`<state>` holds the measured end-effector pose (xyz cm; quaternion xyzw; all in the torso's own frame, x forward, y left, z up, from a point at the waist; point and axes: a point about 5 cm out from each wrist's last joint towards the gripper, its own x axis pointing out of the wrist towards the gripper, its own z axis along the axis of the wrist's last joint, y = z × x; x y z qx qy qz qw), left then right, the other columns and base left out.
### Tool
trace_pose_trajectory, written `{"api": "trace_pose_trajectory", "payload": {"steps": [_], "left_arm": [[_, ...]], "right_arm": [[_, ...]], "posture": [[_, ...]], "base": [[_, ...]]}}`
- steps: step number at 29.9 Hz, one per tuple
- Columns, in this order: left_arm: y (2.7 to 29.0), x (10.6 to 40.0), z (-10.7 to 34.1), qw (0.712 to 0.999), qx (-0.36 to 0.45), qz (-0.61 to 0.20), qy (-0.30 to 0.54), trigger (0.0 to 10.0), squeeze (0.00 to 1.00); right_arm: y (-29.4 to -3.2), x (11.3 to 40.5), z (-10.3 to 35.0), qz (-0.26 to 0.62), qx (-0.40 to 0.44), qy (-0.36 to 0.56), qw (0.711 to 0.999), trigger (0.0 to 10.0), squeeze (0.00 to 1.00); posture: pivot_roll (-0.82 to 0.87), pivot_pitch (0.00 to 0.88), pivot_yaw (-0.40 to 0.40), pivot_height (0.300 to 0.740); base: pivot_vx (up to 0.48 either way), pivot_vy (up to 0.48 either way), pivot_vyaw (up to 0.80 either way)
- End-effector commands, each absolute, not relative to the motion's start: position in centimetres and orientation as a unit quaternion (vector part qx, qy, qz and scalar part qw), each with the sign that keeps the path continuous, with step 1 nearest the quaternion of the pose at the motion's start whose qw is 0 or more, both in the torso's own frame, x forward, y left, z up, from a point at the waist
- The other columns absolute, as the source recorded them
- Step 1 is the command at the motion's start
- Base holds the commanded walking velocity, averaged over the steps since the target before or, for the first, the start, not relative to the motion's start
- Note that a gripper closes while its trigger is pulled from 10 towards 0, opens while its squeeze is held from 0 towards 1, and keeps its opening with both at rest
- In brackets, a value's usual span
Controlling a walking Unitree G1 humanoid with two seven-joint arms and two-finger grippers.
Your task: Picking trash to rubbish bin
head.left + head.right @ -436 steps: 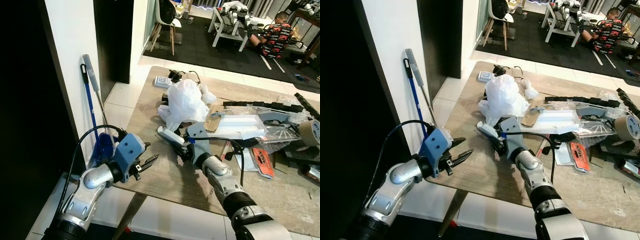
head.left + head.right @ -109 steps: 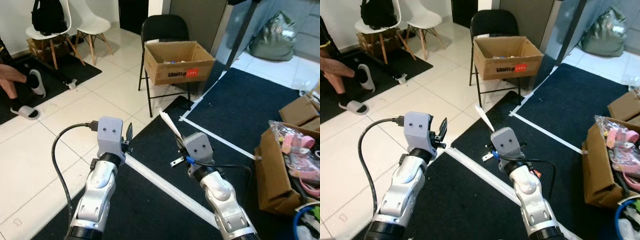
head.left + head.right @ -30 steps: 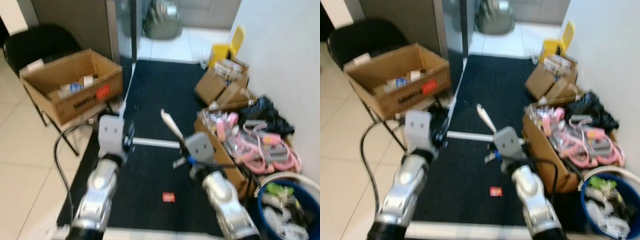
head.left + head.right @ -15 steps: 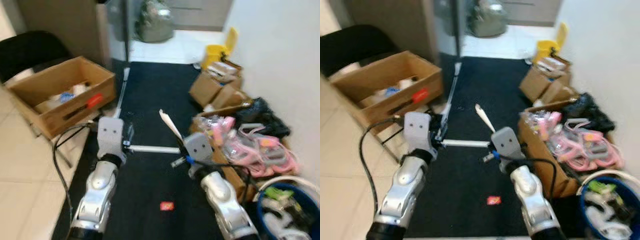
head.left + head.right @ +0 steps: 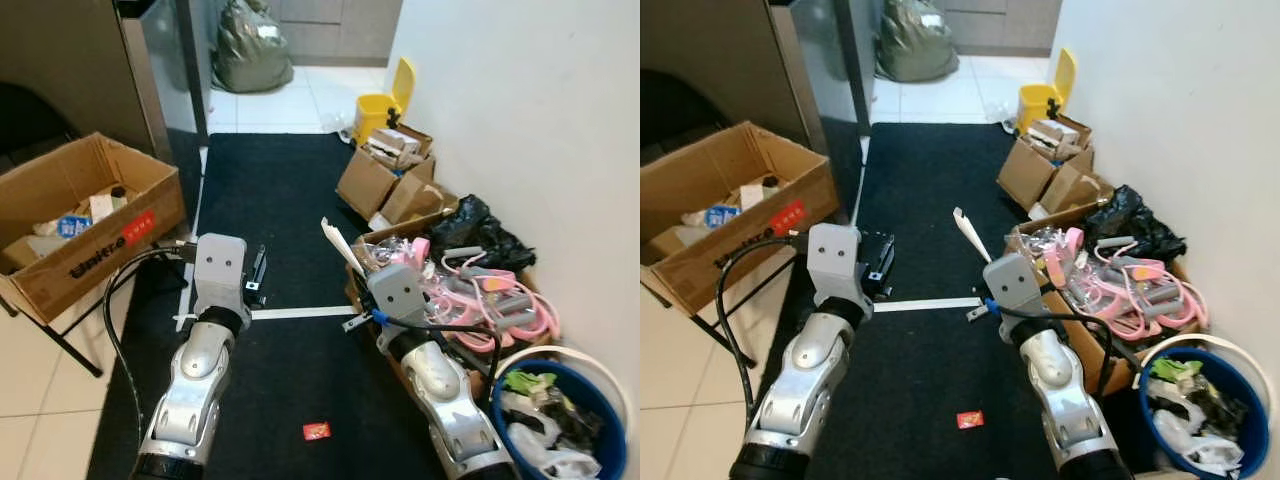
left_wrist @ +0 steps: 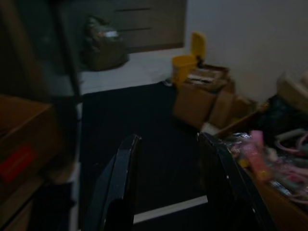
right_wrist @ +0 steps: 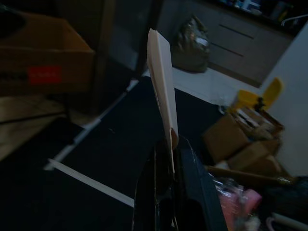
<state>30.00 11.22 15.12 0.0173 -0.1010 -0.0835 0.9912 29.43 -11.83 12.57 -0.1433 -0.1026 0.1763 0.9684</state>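
A blue rubbish bin [image 5: 560,425] with a white rim stands at the lower right by the wall, with several pieces of trash inside. My right gripper [image 7: 168,144] is shut on a flat white strip of trash [image 5: 340,248] that sticks up and away from it; the strip [image 7: 162,94] is upright between the fingers. In the eye views the right gripper [image 5: 360,298] hangs over the black mat, left of the bin. My left gripper [image 6: 171,149] is open and holds nothing; it is raised over the mat [image 5: 254,275] to the left.
A small red wrapper [image 5: 316,431] lies on the black mat [image 5: 270,190], crossed by a white tape line [image 5: 300,313]. A cardboard box [image 5: 75,215] sits at left. An open box of pink cables [image 5: 470,295], smaller boxes [image 5: 385,185] and a yellow bin [image 5: 385,105] line the right wall.
The camera has swung, so the boxes and the blue bin now sit sharper and further left in view. Both arms keep the same pose; the right gripper still holds the white strip.
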Motion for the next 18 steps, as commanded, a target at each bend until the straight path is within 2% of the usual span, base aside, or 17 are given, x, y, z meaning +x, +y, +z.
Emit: {"api": "trace_pose_trajectory", "payload": {"steps": [1,18], "left_arm": [[11.08,29.82,14.67,0.992,0.018,-0.087,-0.093,10.0,0.00],[11.03,29.82,14.72,0.992,0.018,-0.087,-0.093,10.0,0.00]], "right_arm": [[-11.92,29.41,12.32,0.174,-0.142,-0.095,0.970,10.0,0.00],[-12.08,29.45,12.27,0.170,-0.142,-0.091,0.971,10.0,0.00]], "posture": [[-0.02,0.087,-0.039,0.740],[-0.02,0.102,-0.041,0.740]], "base": [[0.289,0.000,0.00],[0.295,0.000,0.00]]}}
